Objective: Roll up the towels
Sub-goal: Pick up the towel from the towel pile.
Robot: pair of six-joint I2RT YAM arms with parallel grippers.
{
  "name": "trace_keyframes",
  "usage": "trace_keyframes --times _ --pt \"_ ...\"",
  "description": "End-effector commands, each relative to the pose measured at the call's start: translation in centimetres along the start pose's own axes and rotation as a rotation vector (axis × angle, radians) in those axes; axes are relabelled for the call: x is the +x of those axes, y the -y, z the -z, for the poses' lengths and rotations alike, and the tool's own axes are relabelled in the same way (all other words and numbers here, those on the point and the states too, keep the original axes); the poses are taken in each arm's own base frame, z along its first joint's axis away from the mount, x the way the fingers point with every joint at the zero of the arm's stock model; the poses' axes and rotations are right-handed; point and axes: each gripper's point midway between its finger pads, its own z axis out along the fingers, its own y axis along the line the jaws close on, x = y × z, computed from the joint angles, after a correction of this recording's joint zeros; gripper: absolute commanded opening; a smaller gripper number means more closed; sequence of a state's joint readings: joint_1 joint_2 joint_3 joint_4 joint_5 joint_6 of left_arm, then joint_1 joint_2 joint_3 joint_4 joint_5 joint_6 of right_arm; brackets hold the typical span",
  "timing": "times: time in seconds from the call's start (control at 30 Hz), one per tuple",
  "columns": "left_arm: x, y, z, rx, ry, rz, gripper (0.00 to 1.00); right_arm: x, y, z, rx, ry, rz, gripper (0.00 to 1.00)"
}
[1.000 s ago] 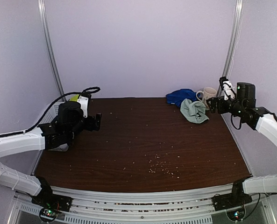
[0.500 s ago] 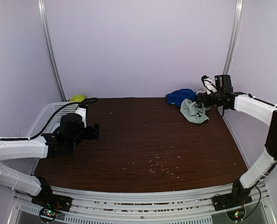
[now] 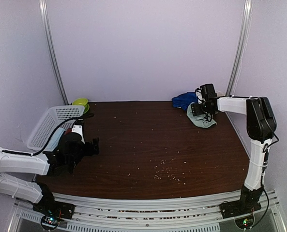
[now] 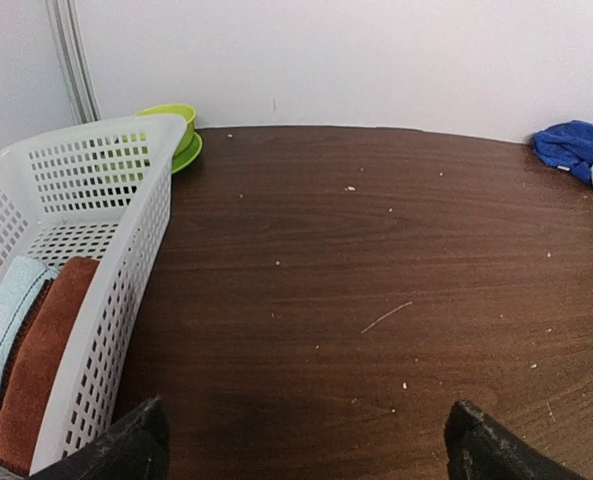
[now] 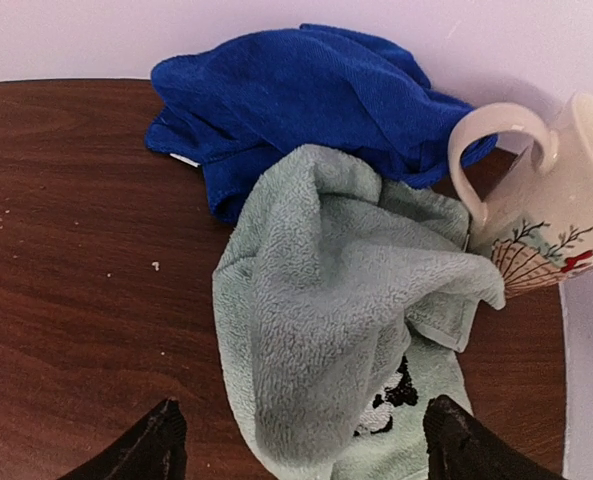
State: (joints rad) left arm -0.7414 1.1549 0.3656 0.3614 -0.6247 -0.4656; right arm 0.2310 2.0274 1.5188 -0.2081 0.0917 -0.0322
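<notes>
The small mint-green towel (image 3: 202,119) lies crumpled at the back right of the table, partly on the larger royal blue towel (image 3: 184,99) bunched behind it. In the right wrist view the mint towel (image 5: 346,320) fills the middle, with the blue towel (image 5: 296,100) beyond. My right gripper (image 3: 196,110) hovers open over the mint towel, one finger on each side of its near end (image 5: 306,445), holding nothing. My left gripper (image 3: 94,146) is open and empty low over bare table at the near left (image 4: 301,445). Both towels also show far right in the left wrist view (image 4: 574,145).
A white patterned mug (image 5: 546,210) stands against the towels' right side. A white perforated basket (image 3: 49,125) at the left edge holds a folded rust cloth (image 4: 41,360) and a pale blue one. A green bowl (image 3: 80,102) sits behind it. Crumbs dot the brown table.
My right arm swung in from the right edge, bringing its gripper over the mint towel. My left arm drew back toward the near left, uncovering the basket.
</notes>
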Motion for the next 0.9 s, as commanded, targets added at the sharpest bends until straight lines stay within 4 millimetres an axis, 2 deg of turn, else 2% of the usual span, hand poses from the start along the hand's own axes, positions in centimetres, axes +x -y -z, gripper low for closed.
trace_keyframes --times 0.0,0.23,0.4,0.5,0.63,0.77,0.87 --pt "-3.7 0.8 0.7 0.04 0.128 0.083 0.98 0.6 0.7 -1.7 0.067 -0.034 -0.059 0.77" --pt "-4.2 0.8 0.9 0.038 0.135 0.08 0.98 3.0 0.8 -3.7 0.097 -0.1 -0.024 0.6" --pt "-4.6 0.5 1.2 0.032 0.145 0.082 0.98 3.3 0.9 -3.9 0.104 -0.106 -0.022 0.42" --pt "-4.8 0.2 1.5 0.03 0.158 0.088 0.98 3.0 1.0 -3.6 0.104 -0.098 -0.021 0.27" --pt "-4.9 0.2 1.6 0.031 0.166 0.089 0.98 1.9 1.1 -2.5 0.098 -0.07 -0.014 0.01" --pt "-4.9 0.3 1.5 0.028 0.158 0.079 0.98 0.3 0.1 -0.4 0.013 -0.038 0.009 0.0" --pt "-4.9 0.5 1.4 0.038 0.156 0.078 0.98 -1.3 -1.2 2.3 -0.095 -0.008 0.036 0.0"
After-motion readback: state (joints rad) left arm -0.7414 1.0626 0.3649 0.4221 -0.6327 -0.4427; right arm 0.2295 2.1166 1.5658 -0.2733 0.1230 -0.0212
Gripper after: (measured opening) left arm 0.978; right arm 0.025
